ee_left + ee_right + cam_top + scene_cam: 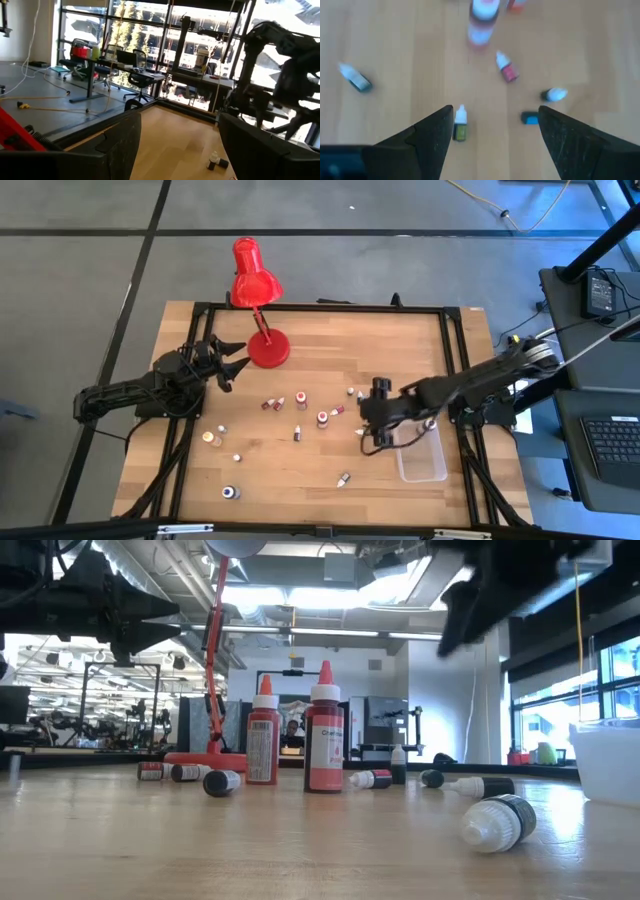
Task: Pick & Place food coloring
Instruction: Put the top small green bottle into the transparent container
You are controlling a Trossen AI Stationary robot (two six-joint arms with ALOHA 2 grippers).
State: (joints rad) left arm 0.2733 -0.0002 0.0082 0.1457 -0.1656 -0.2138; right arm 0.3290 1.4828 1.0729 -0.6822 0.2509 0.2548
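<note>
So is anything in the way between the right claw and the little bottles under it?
Nothing visible. The right claw hangs open over bare wood, with a small lying bottle by one finger and a blue one near the other.

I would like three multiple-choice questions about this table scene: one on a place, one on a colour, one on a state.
1. Where does the clear rectangular plastic tub lie?
A. near the right arm
B. under the lamp
C. near the left arm

2. What colour is the desk lamp?
A. blue
B. red
C. white

3. How is the right gripper?
A. shut on a bottle
B. open, empty
C. inside the tub

Answers: 1 A, the high view shows the tub by the right arm. 2 B, shade and base are red. 3 B, its fingers stand apart above the small dropper bottles.
</note>
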